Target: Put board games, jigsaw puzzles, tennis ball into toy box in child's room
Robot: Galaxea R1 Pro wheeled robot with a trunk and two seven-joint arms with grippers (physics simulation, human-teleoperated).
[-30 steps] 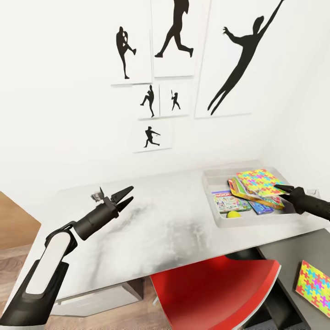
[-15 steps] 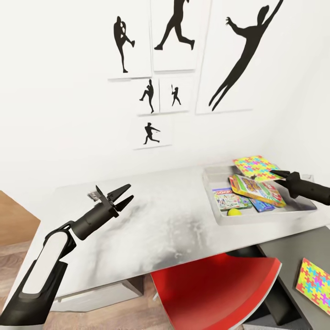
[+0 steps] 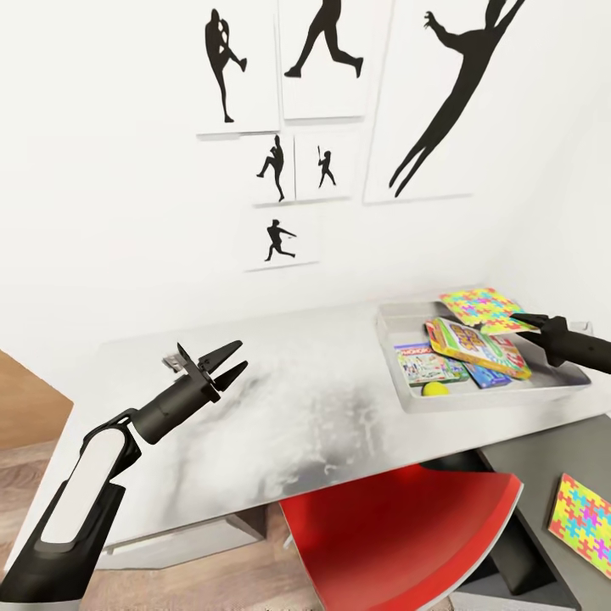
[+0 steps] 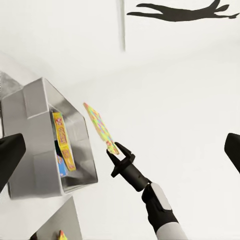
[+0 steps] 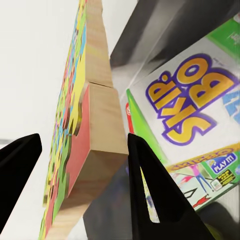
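R gripper [image 3: 519, 322] had a jigsaw puzzle [image 3: 480, 306] by its near edge; in the R wrist view the wooden slab [image 5: 90, 150] stood on edge between the two black fingers [image 5: 150, 180], one finger against its face, the other w/ a gap, so whether it was truly clamped I couldn't tell. The puzzle was held above the far rim of the toy box [image 3: 407, 399], roughly flat in the head view; from the L wrist view it [image 4: 100, 127] showed tilted, just off the box's [image 4: 35, 105] open side. Directly under and beside the gripper, inside the box: a green/red board game [image 3: 475, 346] leaning across the others, its lid reading "SKIP-BO" in the R wrist view [image 5: 200, 110], plus a small "PLAY IT!" badge; past it a flat box [image 3: 424, 363] w/ "MONOPOLY" lettering, a blue box [image 3: 487, 377] partly under the Skip-Bo, and the yellow-green tennis ball [image 3: 435, 389] at the near wall. Well apart from the R gripper, lower down at frame edge, a 2nd jigsaw puzzle [image 3: 585, 519] lay on a dark surface [image 3: 526, 462]. L gripper [image 3: 227, 361] hung over the bare marbled table [image 3: 322, 407], jaws spread wide, nothing in them, far from the box. Red chair [image 3: 399, 543] tucked below the table; silhouette posters [image 3: 322, 59] on the wall.
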